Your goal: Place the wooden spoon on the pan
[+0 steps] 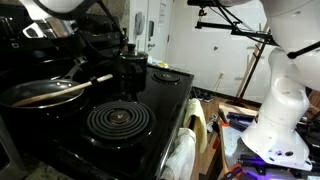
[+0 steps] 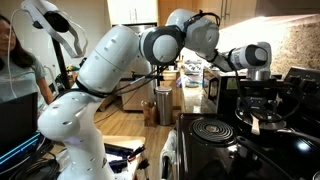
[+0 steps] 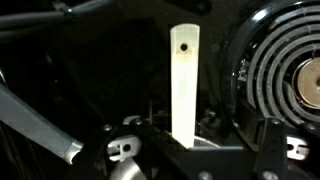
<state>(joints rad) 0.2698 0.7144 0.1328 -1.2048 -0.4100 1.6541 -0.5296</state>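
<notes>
A long, slender light-tan wooden spoon (image 1: pixel 80 85) is seen w/ its head end laid inside the round, shallow dark grey frying pan (image 1: pixel 40 90), its handle slanting up and out over the pan's rim twd the dark claw (image 1: pixel 89 74). The pan is set on the glossy black stove tabletop (image 1: pixel 165 100), just beside a black spiral coil burner (image 1: pixel 118 120). In the wrist view the spoon's pale handle (image 3: pixel 184 80), w/ a small hole near its end, is shown running straight into the claw (image 3: pixel 186 140), fingers on either side of it. The claw is parted, not clamped on the handle. The pan's curved silvery metal handle (image 3: pixel 40 130) is caught at lower left, the burner at right. In an exterior view the white robot arm (image 2: pixel 120 60) is stretched across to the stove.
</notes>
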